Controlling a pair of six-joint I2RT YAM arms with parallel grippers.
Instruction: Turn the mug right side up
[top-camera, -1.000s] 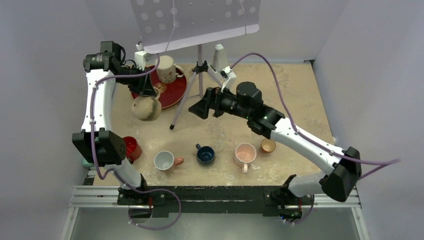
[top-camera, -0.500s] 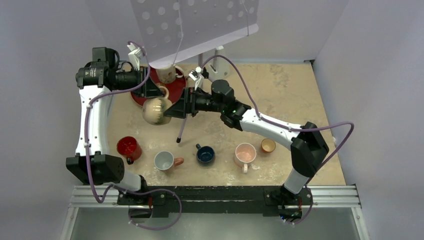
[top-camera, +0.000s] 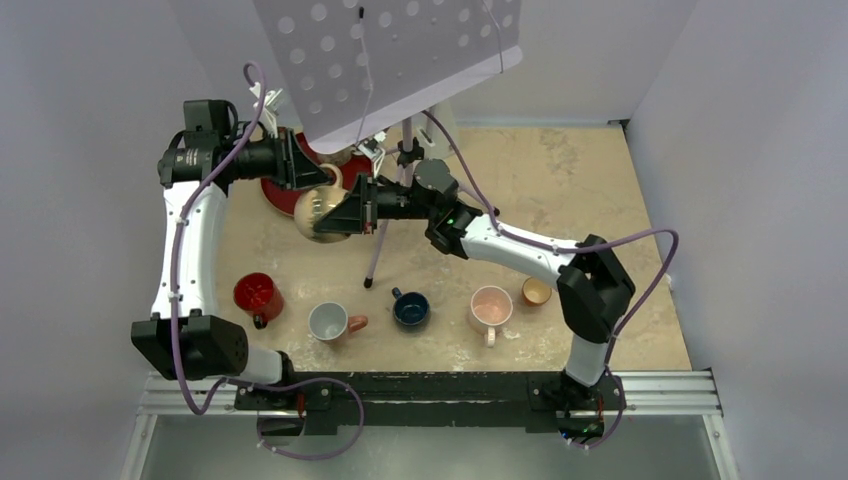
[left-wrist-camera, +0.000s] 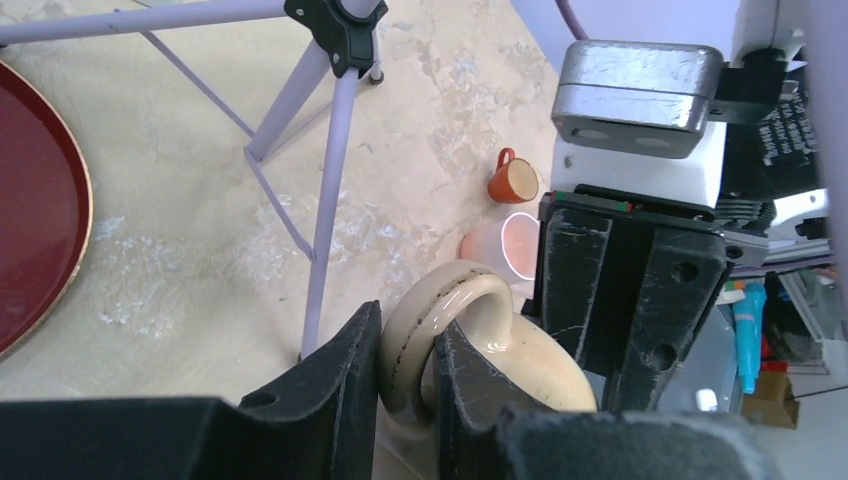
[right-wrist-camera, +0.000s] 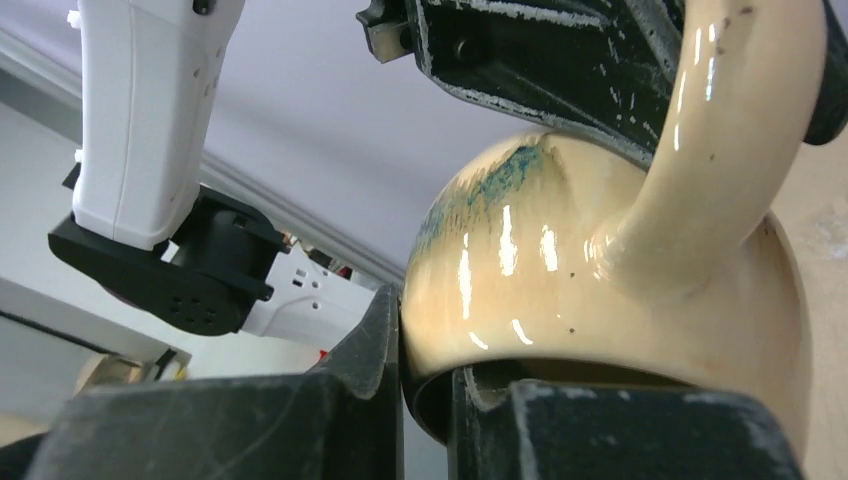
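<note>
The cream, round-bodied mug (top-camera: 318, 208) hangs in the air beside the red plate (top-camera: 283, 197), tipped on its side. My left gripper (top-camera: 316, 180) is shut on its loop handle (left-wrist-camera: 432, 312), one finger through the loop and one outside. My right gripper (top-camera: 348, 208) comes in from the right and is shut on the mug's rim (right-wrist-camera: 520, 365), with one finger inside the mouth and the other against the outer wall. In the right wrist view the mug (right-wrist-camera: 600, 270) fills much of the right half of the frame, and the left gripper's black fingers (right-wrist-camera: 540, 60) show above it.
A music stand's tripod (top-camera: 383, 232) and perforated panel (top-camera: 390, 50) stand just behind both grippers. Along the near edge sit a red mug (top-camera: 255, 295), a white mug (top-camera: 328, 321), a blue mug (top-camera: 410, 308), a pink mug (top-camera: 490, 306) and a small orange cup (top-camera: 536, 291).
My right arm swung left to the mug and its jaws went from wide open to shut on the rim. The left arm lifted the mug slightly up and to the right.
</note>
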